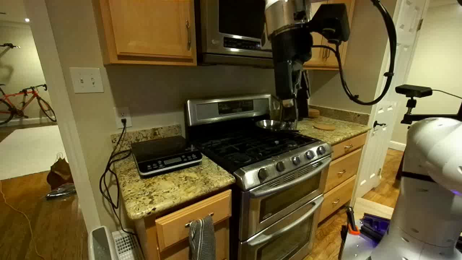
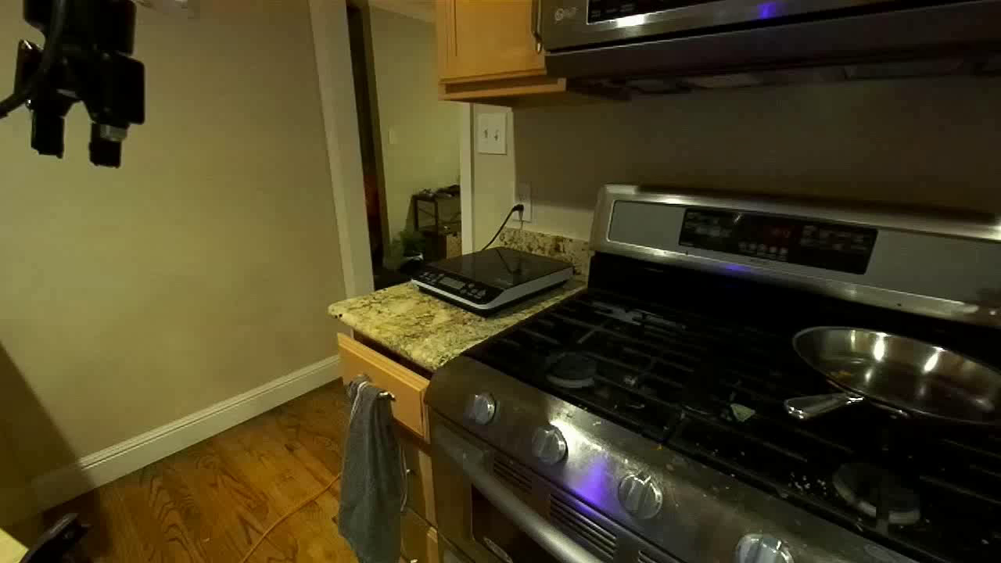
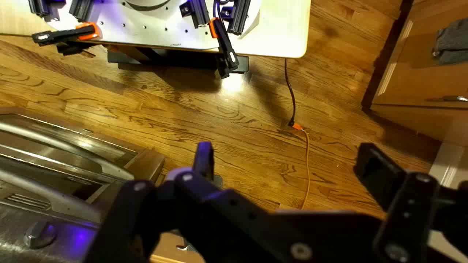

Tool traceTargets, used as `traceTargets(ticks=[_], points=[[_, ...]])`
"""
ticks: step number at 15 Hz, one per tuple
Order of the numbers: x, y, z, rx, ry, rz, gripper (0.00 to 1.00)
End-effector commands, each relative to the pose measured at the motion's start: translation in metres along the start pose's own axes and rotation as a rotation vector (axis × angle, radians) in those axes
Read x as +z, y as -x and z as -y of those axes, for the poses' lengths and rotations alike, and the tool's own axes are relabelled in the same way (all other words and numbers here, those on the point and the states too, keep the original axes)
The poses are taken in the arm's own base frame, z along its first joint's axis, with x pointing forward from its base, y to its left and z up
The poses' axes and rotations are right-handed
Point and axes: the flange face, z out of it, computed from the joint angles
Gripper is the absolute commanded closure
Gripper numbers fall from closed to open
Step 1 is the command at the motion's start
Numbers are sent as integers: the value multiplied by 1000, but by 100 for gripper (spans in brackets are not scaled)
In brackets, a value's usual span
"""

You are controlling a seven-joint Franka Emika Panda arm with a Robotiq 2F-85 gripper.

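A: A black pincer hangs above the wood floor. Does it grip anything?

B: Nothing. Its fingers stand spread wide, with only air between them.

A: And where is the steel pan?

B: The pan, far right, rests on the stove, well apart from the pincer; in an exterior view its handle points left and near.

A: What stands to the left?

B: A hot plate, left of the stove, sits on the stone counter. A gray towel hangs from the drawer below.

A: What could go wrong from here?

B: A low swing across the stove would probably clip the handle and spin or tip the pan. Lowered beside the drawer, a spread finger could hook the towel and drag it down. The cable looping slack from the arm might snag if the arm turns sharply.
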Motion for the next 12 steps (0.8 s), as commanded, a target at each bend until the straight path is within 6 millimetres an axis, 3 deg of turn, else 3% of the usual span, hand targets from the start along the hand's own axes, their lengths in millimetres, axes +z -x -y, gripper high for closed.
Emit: traceTargets(ticks=[1, 7, 12], points=[[-1, 0, 0, 0, 0, 1, 0], [1, -2, -1, -1, -2, -3, 0], [24, -21, -3, -12, 45, -39, 0]])
